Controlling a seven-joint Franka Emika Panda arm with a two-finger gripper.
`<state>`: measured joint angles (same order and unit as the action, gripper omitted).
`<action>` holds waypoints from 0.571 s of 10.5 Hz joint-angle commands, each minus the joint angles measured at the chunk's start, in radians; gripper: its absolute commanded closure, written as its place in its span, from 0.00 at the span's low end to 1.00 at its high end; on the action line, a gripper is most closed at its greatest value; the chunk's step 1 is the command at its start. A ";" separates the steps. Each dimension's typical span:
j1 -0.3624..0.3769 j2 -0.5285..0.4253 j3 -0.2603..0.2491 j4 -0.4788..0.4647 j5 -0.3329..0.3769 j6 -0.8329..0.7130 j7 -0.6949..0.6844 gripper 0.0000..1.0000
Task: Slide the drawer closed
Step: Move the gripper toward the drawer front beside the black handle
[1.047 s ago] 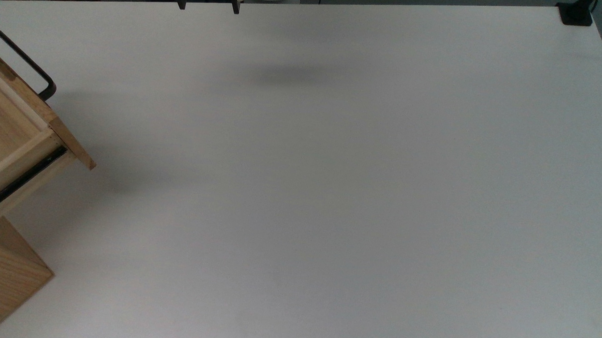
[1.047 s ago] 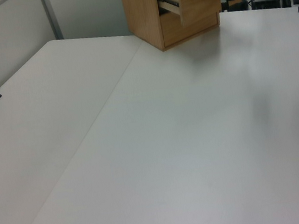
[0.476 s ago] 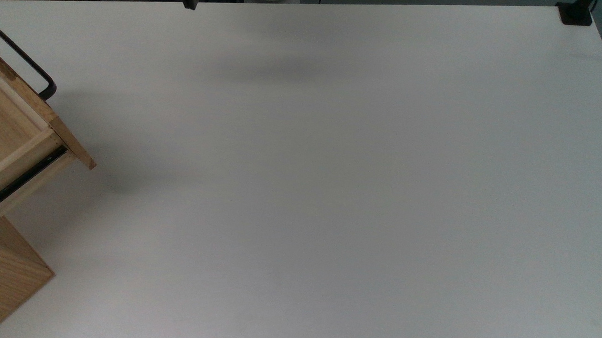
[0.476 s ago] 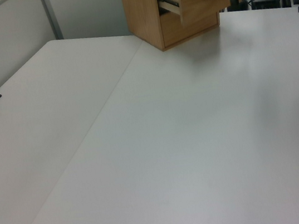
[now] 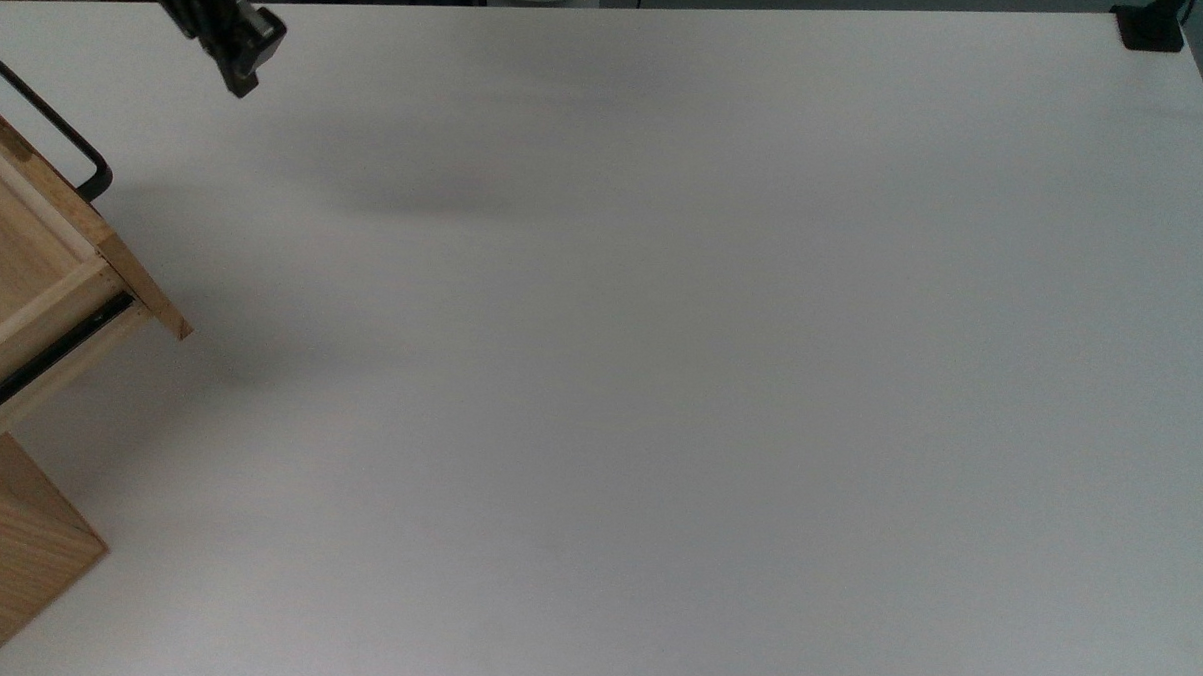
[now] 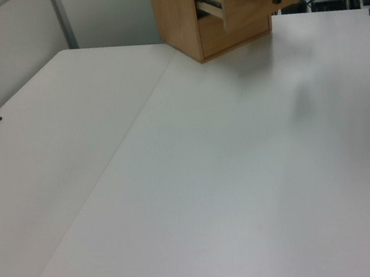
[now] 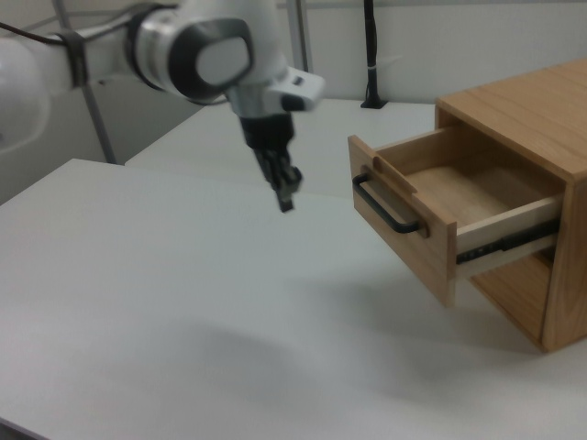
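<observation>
Drawer (image 7: 413, 206) stands pulled out at right view's right; gripper (image 7: 286, 197), fingers together, hovers left of its handle (image 7: 385, 209). Press the front panel squarely, along the rails.

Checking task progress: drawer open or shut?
Open: the drawer juts out of the cabinet, its side rail and bare inside exposed.

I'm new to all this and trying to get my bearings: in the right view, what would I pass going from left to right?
White robot arm → its black gripper hanging above the white table → thin black bar handle → open light wooden drawer → wooden cabinet body.
</observation>
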<state>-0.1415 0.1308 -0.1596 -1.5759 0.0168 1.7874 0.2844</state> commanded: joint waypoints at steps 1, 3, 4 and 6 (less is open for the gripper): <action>-0.015 0.073 -0.055 0.028 0.008 0.103 0.015 0.98; -0.029 0.128 -0.075 0.036 0.011 0.246 0.022 0.99; -0.039 0.163 -0.081 0.059 0.014 0.304 0.027 0.99; -0.053 0.243 -0.096 0.128 0.020 0.416 0.030 0.99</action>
<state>-0.1899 0.2769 -0.2328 -1.5496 0.0177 2.1060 0.2937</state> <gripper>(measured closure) 0.987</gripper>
